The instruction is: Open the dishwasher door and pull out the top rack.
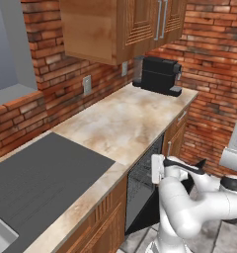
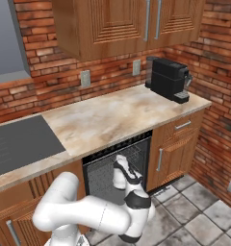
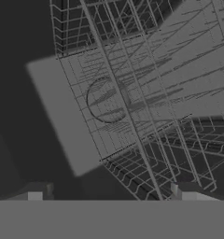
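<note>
**Open gripper at the mouth of the opened dishwasher**

While the gripper (image 3: 111,192) stands with its jaws spread wide and nothing between them, its two small finger tips (image 3: 35,196) rise at the bottom of the hand view, well apart from each other. Just ahead of them lies the wire grid of a rack (image 3: 146,84) inside the dark dishwasher cavity, its thin rods running in crossing lines, with a round ring shape showing behind the wires near the middle. The fingers touch none of the wires as far as can be seen.

In the right base view the hand (image 2: 123,169) reaches into the dark opening under the counter, and the white arm curves up from the lower left. In the left base view the hand (image 1: 158,169) sits at the front of the same opening, where the wire rack (image 1: 140,179) shows inside.

The dishwasher door (image 1: 146,217) is swung down; a black panel slopes out from the bottom of the opening toward the floor, partly hidden by the arm. Its handle cannot be made out.

Above the opening runs the marbled beige counter (image 2: 112,120). A black coffee machine (image 2: 168,79) stands at its far end against the brick wall. A dark cooktop (image 2: 16,141) lies flush in the counter to the left. Brown wooden cabinets (image 2: 177,141) flank the opening, and grey tiles (image 2: 194,211) cover the floor.
</note>
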